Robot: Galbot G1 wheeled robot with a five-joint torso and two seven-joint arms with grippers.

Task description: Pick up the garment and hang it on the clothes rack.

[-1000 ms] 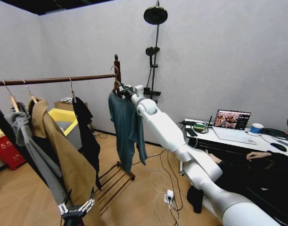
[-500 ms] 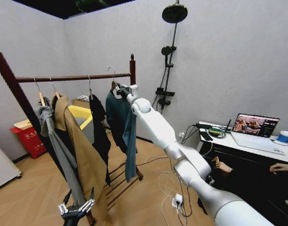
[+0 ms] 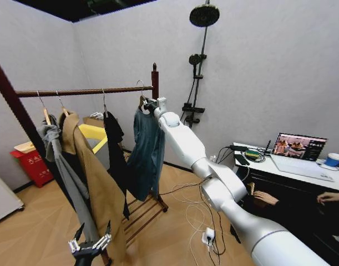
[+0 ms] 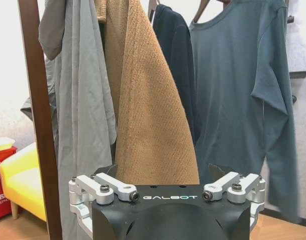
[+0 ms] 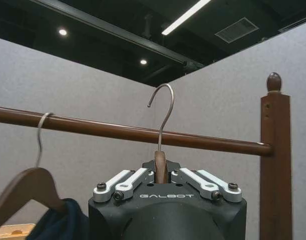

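Garment (image 3: 146,152): held up at the bar's right end, beside the post; its hook (image 5: 162,112) is seen above the bar, not resting on it.
Right hand (image 5: 161,172): clamped on the hanger neck.
Clothes rack (image 3: 155,88): free bar is left between the hook and the dark top (image 3: 115,145).
Left hand (image 4: 168,186): spread open, low, before the tan coat (image 4: 147,100).

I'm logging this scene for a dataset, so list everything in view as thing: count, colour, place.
garment: 1, teal-blue, on a hanger held up by the bar's right end
clothes rack: 1, reddish-brown wood, left of centre
tan coat: 1, tan, hanging on the bar
grey hooded jacket: 1, grey, hanging at the bar's left
dark top: 1, dark navy, hanging between coat and garment
shower-head stand: 1, black, by the back wall
laptop: 1, open, on the desk at right
right end effector: 1, shut on the hanger's neck, hook above the bar
left end effector: 1, open, low near the coats
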